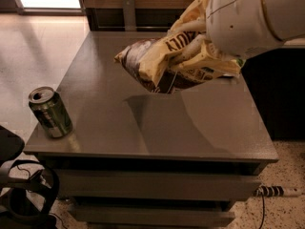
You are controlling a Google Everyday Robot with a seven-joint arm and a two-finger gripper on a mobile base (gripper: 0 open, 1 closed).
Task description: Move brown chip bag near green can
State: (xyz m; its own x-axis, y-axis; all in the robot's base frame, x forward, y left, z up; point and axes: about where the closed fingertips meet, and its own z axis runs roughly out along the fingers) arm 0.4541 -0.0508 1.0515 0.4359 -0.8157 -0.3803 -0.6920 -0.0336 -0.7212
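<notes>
The brown chip bag (164, 63), dark brown and cream-yellow with dark lettering, hangs in the air above the middle of the grey table (157, 123). My gripper (195, 51) is shut on its right side; a pale finger (190, 49) presses across the crumpled bag. The white arm (252, 13) comes in from the upper right. The green can (50, 111), with a silver top, stands upright at the table's front left corner, well left of and below the bag.
The arm and bag hide the far right of the table. A dark cabinet (281, 89) stands to the right. Black cables and gear (24, 194) lie on the floor at the lower left. A striped cable (274, 191) lies at the lower right.
</notes>
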